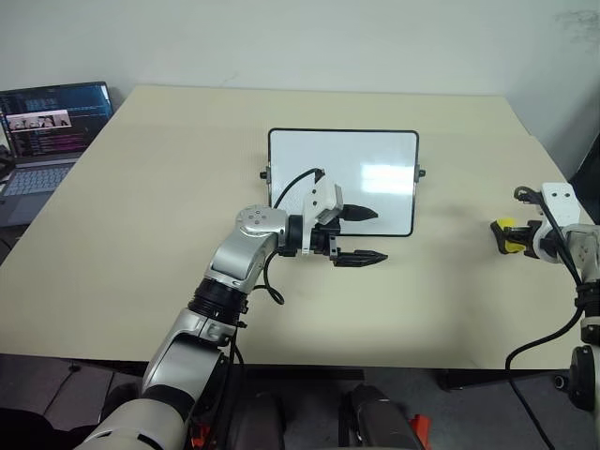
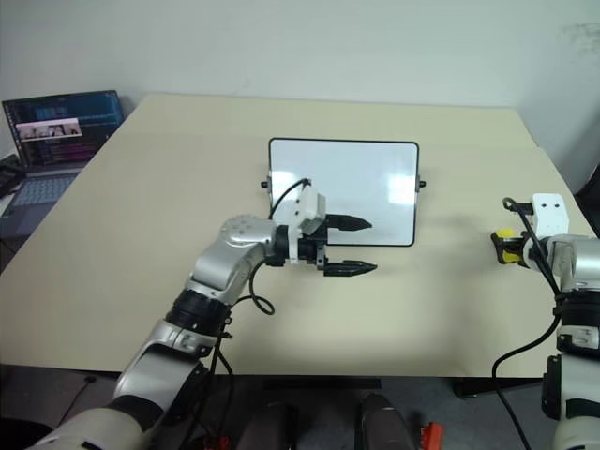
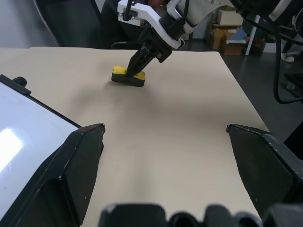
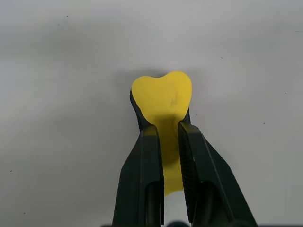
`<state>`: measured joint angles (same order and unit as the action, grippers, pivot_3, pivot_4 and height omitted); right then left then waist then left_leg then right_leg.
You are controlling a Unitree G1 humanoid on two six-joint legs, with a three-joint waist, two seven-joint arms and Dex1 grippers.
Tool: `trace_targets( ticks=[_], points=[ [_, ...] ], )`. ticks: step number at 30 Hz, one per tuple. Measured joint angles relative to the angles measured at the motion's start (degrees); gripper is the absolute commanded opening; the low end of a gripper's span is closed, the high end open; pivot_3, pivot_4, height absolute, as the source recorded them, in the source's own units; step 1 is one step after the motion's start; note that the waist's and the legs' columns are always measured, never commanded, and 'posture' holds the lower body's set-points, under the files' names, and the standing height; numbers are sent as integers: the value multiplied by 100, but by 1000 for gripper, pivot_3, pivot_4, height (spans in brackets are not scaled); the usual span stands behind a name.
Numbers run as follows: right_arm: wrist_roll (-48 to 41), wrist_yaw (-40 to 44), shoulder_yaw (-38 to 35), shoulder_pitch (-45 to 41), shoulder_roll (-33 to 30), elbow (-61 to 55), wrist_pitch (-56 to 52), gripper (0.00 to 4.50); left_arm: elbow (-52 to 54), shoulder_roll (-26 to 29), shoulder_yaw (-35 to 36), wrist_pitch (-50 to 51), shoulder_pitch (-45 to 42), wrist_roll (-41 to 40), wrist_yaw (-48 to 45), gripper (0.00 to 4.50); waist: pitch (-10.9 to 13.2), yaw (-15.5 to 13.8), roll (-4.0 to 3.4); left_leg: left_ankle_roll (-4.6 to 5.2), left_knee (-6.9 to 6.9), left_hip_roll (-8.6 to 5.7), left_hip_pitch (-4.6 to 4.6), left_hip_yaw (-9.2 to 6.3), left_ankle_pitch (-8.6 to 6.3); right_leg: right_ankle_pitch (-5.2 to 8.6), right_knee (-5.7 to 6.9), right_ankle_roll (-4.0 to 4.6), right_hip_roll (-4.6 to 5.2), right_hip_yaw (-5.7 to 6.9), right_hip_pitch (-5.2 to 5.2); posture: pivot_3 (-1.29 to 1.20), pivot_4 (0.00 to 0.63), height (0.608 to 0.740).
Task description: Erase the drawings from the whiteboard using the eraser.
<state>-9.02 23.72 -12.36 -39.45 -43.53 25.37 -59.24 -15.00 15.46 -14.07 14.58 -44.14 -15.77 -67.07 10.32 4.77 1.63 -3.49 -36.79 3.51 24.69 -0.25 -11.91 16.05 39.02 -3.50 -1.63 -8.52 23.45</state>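
On the beige table (image 1: pixel 141 216) the whiteboard (image 1: pixel 375 155) stands toward the far middle, its glossy surface showing no marks. The left pincer (image 1: pixel 361 234) hovers at the board's near edge with its two black fingers spread wide and nothing between them. Well apart, at the right edge of the table, the right pincer (image 4: pixel 169 130) is clamped on the yellow eraser (image 4: pixel 163 97), which rests on the tabletop. A laptop (image 1: pixel 42 131) sits at the far left.

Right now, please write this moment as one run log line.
right hand: shut on eraser, on table | left hand: open, at whiteboard lower edge | whiteboard: no marks visible
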Motion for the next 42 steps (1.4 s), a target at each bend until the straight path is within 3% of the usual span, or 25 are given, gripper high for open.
trace_targets(
  ticks=[10,17,20,23,26,29,33,38,40,42],
  points=[
    [-128,219,12,239,-14,-316,4,519,44,-1,0,1,7,-1,3,4500,0,-1,0,0,-5,0,-1,-7,0,-1,0,-1,0,6,-4,0,150,740],
    [-184,-153,-419,301,90,-385,-138,519,38,-72,0,-33,-2,-1,22,4500,0,-4,0,0,-5,-1,-1,-9,0,-1,0,-1,0,7,-6,0,150,740],
    [-198,-224,-543,418,91,-456,-154,1216,0,-125,41,-104,-13,-1,41,4500,0,-4,0,0,-5,-1,-1,-9,0,-1,0,-1,0,7,-6,0,150,740],
    [-252,-311,-619,550,153,-505,-253,2212,-89,-97,99,-202,-18,2,39,4500,-1,-3,-2,0,-5,-2,-1,-9,0,-1,1,-1,0,5,-6,0,150,740],
    [-315,-386,-674,638,205,-545,-236,2212,-139,-67,100,-275,-43,12,40,4500,-1,1,-2,0,-5,-2,-1,-9,0,-1,1,-2,0,5,-6,0,150,740],
    [-418,-362,-715,754,262,-816,-230,2660,-147,-26,159,-322,-113,12,114,4500,-1,4,-3,0,-4,-2,-1,-9,0,-1,0,-2,0,5,-5,0,150,740],
    [-451,-492,-761,863,353,-943,-188,4000,-141,41,288,-344,-110,10,180,4500,-2,1,-4,0,-5,-2,-1,-9,0,-1,1,-2,0,6,-6,0,150,740],
    [-573,-520,-790,994,438,-1284,-274,4000,-60,221,323,-243,73,6,193,4500,-2,3,-5,0,-5,-2,-1,-9,0,-1,1,-2,0,5,-6,0,150,740],
    [-576,-526,-792,1000,430,-1500,-287,4485,-51,235,323,-234,77,5,193,4500,-2,1,-5,0,-5,-2,-1,-10,0,-1,1,-2,0,7,-6,0,150,740],
    [-577,-528,-792,1025,413,-1649,-302,4485,-30,243,324,-232,76,4,193,4500,-2,0,-5,0,-5,-2,-1,-10,0,0,1,-2,0,7,-6,0,150,740]
  ],
)
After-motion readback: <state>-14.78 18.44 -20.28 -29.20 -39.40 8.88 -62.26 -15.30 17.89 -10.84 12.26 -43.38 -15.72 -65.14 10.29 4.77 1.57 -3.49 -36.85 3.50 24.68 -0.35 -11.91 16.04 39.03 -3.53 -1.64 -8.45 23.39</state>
